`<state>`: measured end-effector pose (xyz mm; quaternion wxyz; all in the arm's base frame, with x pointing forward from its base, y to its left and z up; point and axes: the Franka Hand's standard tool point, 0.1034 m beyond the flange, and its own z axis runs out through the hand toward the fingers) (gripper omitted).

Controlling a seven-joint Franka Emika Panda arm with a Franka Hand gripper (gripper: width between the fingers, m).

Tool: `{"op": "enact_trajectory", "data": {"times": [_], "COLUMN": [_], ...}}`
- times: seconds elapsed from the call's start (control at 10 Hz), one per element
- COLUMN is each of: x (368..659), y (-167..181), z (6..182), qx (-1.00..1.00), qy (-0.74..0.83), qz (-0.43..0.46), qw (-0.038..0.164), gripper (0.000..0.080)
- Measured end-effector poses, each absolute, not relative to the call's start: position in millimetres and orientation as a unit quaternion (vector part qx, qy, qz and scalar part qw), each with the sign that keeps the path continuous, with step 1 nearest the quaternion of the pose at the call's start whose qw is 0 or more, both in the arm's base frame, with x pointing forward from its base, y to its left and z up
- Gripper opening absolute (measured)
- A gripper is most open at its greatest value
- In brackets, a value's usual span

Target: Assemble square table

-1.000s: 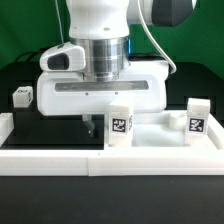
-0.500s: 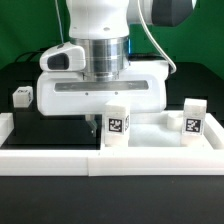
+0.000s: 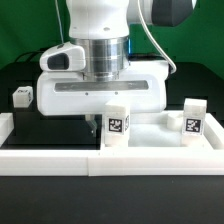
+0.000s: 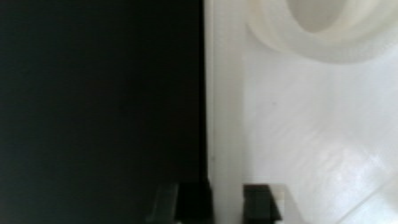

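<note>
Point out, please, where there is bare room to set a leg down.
The black surface on the exterior view's left is bare, bordered by the left leg, the wall and the slab. The exterior view's right is crowded: slab, middle leg and right leg close together, with the arm low above.

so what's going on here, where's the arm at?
The Franka arm is down low over the square tabletop slab. In the wrist view the gripper straddles the slab's edge, with one finger over the dark side and one over the white. Whether it is clamped is not clear. Three leg blocks show in the exterior view: one in front of the arm, one at that view's right and one at its left. The fourth is not in view.
</note>
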<state>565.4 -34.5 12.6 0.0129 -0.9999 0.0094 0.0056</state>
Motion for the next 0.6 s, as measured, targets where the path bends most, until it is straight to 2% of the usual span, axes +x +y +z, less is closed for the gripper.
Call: {"op": "enact_trajectory", "data": {"times": [0.3,0.6], "x": [548,548], "y": [-45,-54], "z": [13.2,12.4], "qx": [-0.999,-0.989], "qy": [-0.047,-0.147], "qz": [0.006,0.000], "qw": [0.012,0.000], "gripper": [0.0057,0.0057]}}
